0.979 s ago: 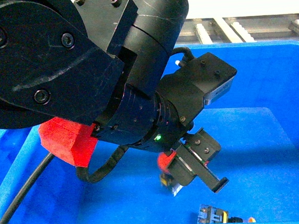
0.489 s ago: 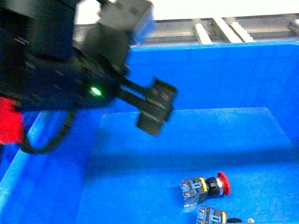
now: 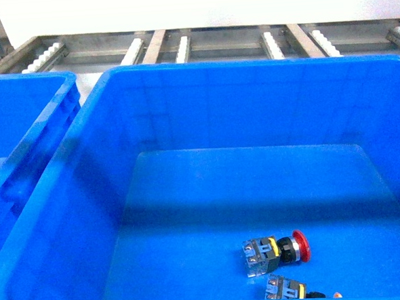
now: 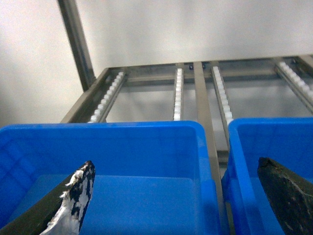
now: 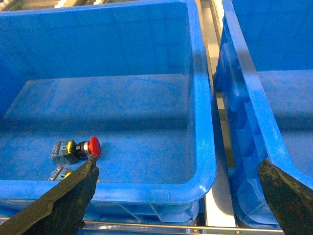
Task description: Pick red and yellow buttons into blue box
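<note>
A: Where are the buttons seen?
B: The red button (image 3: 277,248) is lying on its side on the floor of the blue box (image 3: 87,198), near the front wall. A second button (image 3: 284,289) lies just in front of it; its cap colour cannot be told.
A: And the grippers?
B: The left gripper (image 4: 178,196) and the right gripper (image 5: 178,193) are spread wide, nothing held, each seen only from its own wrist.

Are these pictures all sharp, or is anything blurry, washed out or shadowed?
Head view: sharp; the blue box has shaded inner walls, the wall behind is washed out white. Left wrist view: soft, with the gripper fingers blurred close to the lens. Right wrist view: clear on the red button, dark blurry fingers at the bottom corners.
</note>
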Controlling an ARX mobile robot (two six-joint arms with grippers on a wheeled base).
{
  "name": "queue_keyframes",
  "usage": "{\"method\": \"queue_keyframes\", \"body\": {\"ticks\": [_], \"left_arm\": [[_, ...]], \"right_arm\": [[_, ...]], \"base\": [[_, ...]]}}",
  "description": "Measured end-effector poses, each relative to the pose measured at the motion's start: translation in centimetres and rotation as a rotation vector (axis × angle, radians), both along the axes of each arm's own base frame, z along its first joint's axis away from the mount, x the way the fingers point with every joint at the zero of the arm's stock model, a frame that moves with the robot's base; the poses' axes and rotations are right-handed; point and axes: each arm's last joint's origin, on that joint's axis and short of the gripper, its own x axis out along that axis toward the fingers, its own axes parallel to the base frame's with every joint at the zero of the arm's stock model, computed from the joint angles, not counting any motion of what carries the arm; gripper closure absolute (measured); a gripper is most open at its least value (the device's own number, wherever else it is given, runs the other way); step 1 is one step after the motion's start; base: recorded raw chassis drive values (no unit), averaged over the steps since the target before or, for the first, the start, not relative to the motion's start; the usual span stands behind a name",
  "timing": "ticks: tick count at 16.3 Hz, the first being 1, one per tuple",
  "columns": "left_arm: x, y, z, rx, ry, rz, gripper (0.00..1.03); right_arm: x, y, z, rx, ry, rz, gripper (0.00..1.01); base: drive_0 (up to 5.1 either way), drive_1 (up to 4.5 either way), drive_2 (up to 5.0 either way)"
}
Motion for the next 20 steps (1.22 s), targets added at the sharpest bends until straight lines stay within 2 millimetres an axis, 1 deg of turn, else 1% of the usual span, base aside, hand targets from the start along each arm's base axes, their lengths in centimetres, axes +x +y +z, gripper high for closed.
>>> {"method": "queue_keyframes", "body": {"ticks": [1,2,3,4,6,8,9,10,11,12,14,16,18,19,20], "left_arm": [[-2.1,0.0,0.8,-0.049,-0.031,0.036,0.05],[-3.8,-0.1,0.7,-0.081,-0.02,0.045,0.05],[-5.2,-0.3,0.1,-0.081,-0.004,0.052,0.05],[-5.5,0.0,-0.2,-0.078,0.001,0.044,0.05],[-5.0,1.6,-0.8,-0.091,0.068,0.163,0.05],[-5.1,1.4,-0.7,-0.113,0.057,0.122,0.05],[-5.1,1.6,-0.6,-0.124,0.009,0.067,0.1],[-5.2,2.0,-0.7,-0.121,-0.016,0.013,0.18],[-5.4,2.4,-1.9,-0.106,-0.009,-0.053,0.3],[-5.5,2.4,-2.4,-0.101,-0.005,-0.095,0.37],[-5.7,2.5,-2.9,-0.098,-0.004,-0.136,0.52],[-5.8,2.9,-3.9,-0.097,0.008,-0.139,0.7],[-6.0,3.8,-4.4,-0.096,-0.001,-0.129,0.87],[-6.1,4.0,-4.6,-0.097,-0.004,-0.108,0.96],[-6.2,3.8,-4.9,-0.094,-0.006,-0.136,1.01]], "right_arm": [[0.0,0.0,0.0,0.0,-0.001,0.0,0.03],[0.0,0.0,0.0,0.0,0.0,0.0,0.03],[0.0,0.0,0.0,0.0,0.0,-0.001,0.03],[0.0,0.0,0.0,0.0,0.0,-0.001,0.03],[0.0,0.0,0.0,0.0,0.0,-0.001,0.03],[0.0,0.0,0.0,0.0,0.0,0.003,0.03],[0.1,0.1,0.1,-0.025,-0.062,-0.016,0.06],[0.1,0.4,-0.2,-0.064,-0.164,-0.048,0.13],[0.0,1.1,0.0,-0.084,-0.275,-0.035,0.26],[0.0,1.0,0.2,-0.094,-0.285,-0.049,0.32],[0.0,0.9,-0.1,-0.106,-0.262,-0.079,0.48],[-0.1,0.9,0.0,-0.107,-0.268,-0.083,0.66],[-0.1,0.9,0.0,-0.107,-0.27,-0.083,0.81],[-0.1,0.9,0.0,-0.107,-0.268,-0.083,0.92],[-0.1,0.9,0.0,-0.11,-0.269,-0.081,0.99]], "base": [[0.0,0.0,0.0],[0.0,0.0,0.0],[0.0,0.0,0.0],[0.0,0.0,0.0],[0.0,0.0,0.0],[0.0,0.0,0.0],[0.0,0.0,0.0],[0.0,0.0,0.0],[0.0,0.0,0.0],[0.0,0.0,0.0],[0.0,0.0,0.0],[0.0,0.0,0.0],[0.0,0.0,0.0],[0.0,0.0,0.0],[0.0,0.0,0.0]]}}
